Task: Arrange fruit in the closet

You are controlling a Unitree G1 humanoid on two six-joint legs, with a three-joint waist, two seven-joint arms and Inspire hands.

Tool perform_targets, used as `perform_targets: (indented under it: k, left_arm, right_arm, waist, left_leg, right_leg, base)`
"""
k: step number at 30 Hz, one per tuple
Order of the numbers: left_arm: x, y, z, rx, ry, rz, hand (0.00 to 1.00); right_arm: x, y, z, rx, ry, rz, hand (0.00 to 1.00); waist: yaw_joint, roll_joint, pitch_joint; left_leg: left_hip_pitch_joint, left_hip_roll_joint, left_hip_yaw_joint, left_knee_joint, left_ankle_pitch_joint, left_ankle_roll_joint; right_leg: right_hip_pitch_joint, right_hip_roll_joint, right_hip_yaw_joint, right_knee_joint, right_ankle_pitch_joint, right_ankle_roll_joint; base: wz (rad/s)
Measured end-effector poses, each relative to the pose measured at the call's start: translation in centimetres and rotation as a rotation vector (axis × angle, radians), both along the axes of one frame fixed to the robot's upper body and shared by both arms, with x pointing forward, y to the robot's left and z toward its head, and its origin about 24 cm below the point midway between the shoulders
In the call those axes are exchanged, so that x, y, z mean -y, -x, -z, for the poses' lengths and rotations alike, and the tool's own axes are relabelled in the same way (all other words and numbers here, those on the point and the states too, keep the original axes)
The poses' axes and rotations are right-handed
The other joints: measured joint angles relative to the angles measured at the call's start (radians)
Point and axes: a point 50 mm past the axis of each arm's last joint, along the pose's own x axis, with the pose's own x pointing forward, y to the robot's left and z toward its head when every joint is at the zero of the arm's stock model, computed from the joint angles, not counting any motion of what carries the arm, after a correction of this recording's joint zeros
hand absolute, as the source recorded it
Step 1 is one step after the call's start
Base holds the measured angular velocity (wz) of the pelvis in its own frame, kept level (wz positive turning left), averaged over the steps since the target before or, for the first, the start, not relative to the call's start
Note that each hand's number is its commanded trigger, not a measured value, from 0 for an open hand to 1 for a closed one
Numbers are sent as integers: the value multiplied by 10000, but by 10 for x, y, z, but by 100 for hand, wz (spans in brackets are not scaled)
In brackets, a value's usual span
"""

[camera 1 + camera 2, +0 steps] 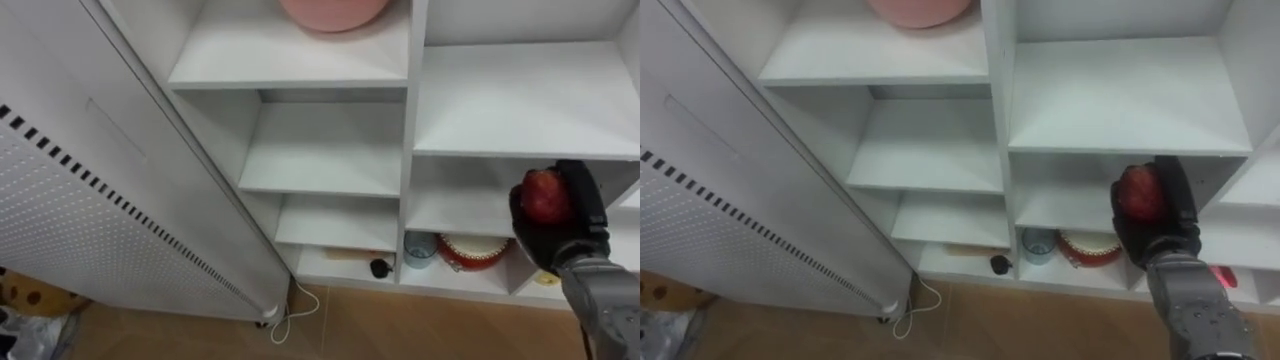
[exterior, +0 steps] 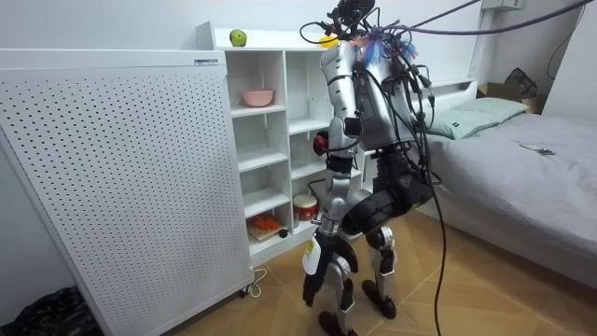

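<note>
My right hand point(image 1: 562, 236) is shut on a red apple point(image 1: 545, 195), palm facing me, in front of the closet's right column at the height of a lower shelf point(image 1: 455, 212). The right eye view has the same apple point(image 1: 1140, 192) in that hand point(image 1: 1162, 238). In the room view I stand with bent knees before the white closet point(image 2: 266, 140), holding the apple point(image 2: 320, 143) at about waist height. My left hand point(image 2: 324, 269) hangs open beside my knee. A green apple point(image 2: 238, 37) and a yellow fruit point(image 2: 326, 41) lie on the closet's top.
A pink bowl point(image 1: 332, 12) sits on an upper left shelf. The bottom shelf holds a blue cup point(image 1: 419, 248), a red-and-white pot point(image 1: 470, 250) and a small black object point(image 1: 379, 268). A white perforated panel point(image 1: 90, 210) stands at the left. A bed point(image 2: 522, 177) lies behind me.
</note>
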Motion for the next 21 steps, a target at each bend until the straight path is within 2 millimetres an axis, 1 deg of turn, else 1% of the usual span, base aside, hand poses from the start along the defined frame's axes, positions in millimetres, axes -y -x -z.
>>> perform_targets:
  k: [5, 7, 8, 13, 18, 21]
  left_arm:
    - [-7, 3, -1, -62, -156, -13, 0]
    - [-8, 3, -1, -34, -185, -4, 0]
    - [-9, 3, -2, 28, -189, 8, 0]
    - [-9, 2, -3, 125, -191, 31, 0]
    - [-8, 9, -2, 32, -185, 256, 0]
    - [-8, 8, -2, 65, -163, 262, 0]
  right_arm:
    - [2, 1, 0, -73, -72, 266, 0]
    - [3, 1, 0, -72, -126, 315, 0]
    - [3, 1, 0, -74, -121, 313, 0]
    - [3, 1, 0, -77, -112, 329, 0]
    - [5, 1, -1, -8, -253, 479, 0]
    - [6, 2, -1, 38, -283, 620, 0]
  waist:
    - [-39, 20, -12]
    - [-41, 30, -18]
    - [-34, 46, -28]
    - [11, 64, -38]
    - [89, 168, -106]
    - [154, 178, -112]
  left_leg:
    - [-71, 12, 65, 90, -11, 17]
    - [-106, 66, 175, 194, -31, 48]
    - [-145, 152, 300, 291, -62, 95]
    - [-171, 177, 324, 517, -124, 144]
    - [-179, 225, 361, 508, -123, 149]
    - [-175, 212, 383, 500, -123, 149]
  right_leg:
    - [-70, -32, -11, 96, -15, -20]
    - [-68, -46, -52, 145, -31, -23]
    - [-64, -29, -79, 161, -30, -23]
    - [-62, -54, -63, 326, -33, -17]
    - [-60, -44, -40, 329, -10, -10]
    - [-75, -26, -23, 325, -7, -12]
  base:
    - [1]
    - [3]
    - [0]
    - [-1]
    - [-2]
    - [0]
